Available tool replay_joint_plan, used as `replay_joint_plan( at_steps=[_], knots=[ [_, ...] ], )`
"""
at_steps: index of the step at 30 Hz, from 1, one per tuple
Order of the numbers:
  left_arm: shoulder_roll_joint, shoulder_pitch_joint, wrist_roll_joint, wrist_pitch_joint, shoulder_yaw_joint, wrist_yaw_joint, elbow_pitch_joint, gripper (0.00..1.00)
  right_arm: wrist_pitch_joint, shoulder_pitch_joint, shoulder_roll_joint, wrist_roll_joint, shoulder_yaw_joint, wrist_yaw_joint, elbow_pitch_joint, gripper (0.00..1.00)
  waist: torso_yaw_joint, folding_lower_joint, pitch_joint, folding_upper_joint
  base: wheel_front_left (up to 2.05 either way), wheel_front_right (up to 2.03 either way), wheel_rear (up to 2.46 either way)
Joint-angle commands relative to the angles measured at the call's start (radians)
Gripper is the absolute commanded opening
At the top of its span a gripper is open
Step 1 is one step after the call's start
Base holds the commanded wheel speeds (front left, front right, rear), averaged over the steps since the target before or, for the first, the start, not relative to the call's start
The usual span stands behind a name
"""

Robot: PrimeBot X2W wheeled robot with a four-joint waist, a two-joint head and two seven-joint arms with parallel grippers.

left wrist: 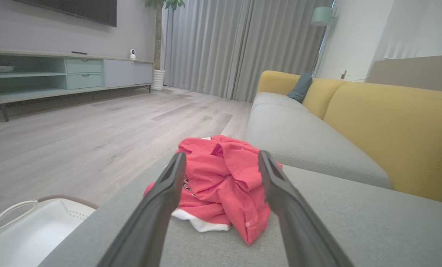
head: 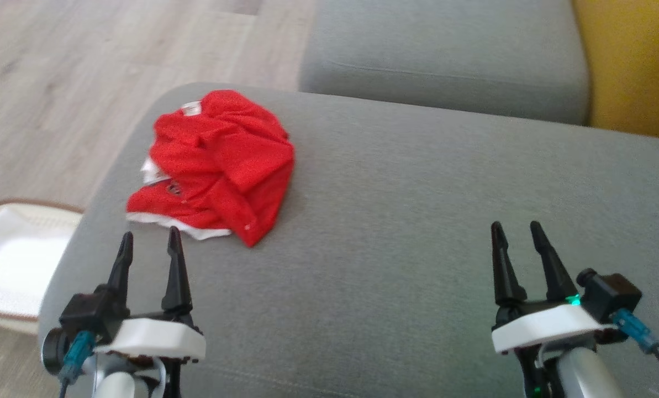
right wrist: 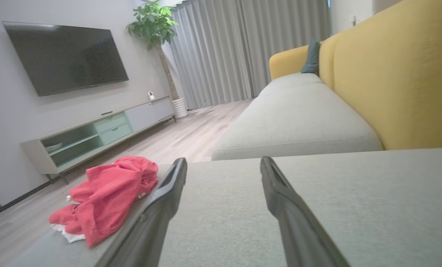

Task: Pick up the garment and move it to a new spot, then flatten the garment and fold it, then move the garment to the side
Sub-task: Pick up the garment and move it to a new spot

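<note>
Left claw sits at seven o'clock in the head view, right claw at five o'clock. Both point toward twelve, jaws spread wide and empty, well apart from each other.

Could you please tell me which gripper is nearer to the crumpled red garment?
Left. The left gripper sits open just short of the red garment; the right gripper is open far across the grey cushion.
</note>
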Motion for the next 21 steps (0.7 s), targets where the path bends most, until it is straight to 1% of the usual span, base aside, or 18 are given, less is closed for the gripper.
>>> replay_joint_plan(
  at_steps=[1, 4, 8, 14, 21],
  knots=[
    [0.001, -0.031, 0.007, -0.012, 0.040, -0.002, -0.038, 1.00, -0.011, -0.015, -0.007, 0.007, 0.027, -0.001, -0.030, 1.00, 0.047, 0.0000, -0.010, 0.0000, 0.00, 0.00, 0.00],
    [0.001, -0.023, 0.013, -0.012, 0.048, -0.009, -0.038, 1.00, -0.011, -0.010, -0.007, 0.012, 0.038, -0.001, -0.026, 1.00, 0.088, 0.0000, -0.014, 0.0000, 0.00, 0.00, 0.00],
    [0.001, -0.009, 0.008, -0.012, 0.062, -0.012, -0.038, 1.00, -0.011, -0.008, -0.007, 0.022, 0.060, -0.001, -0.022, 1.00, 0.126, 0.0000, -0.018, 0.0000, 0.00, 0.00, 0.00],
    [0.001, 0.006, 0.012, -0.012, 0.069, -0.014, -0.045, 1.00, -0.011, -0.004, -0.007, 0.034, 0.080, -0.001, -0.016, 1.00, 0.167, 0.0000, -0.016, 0.0000, 0.00, 0.00, 0.00],
    [0.001, 0.014, 0.020, -0.012, 0.082, -0.013, -0.048, 1.00, -0.011, -0.001, -0.007, 0.039, 0.085, -0.001, -0.017, 1.00, 0.198, 0.0000, -0.017, 0.0000, 0.00, 0.00, 0.00]
  ],
)
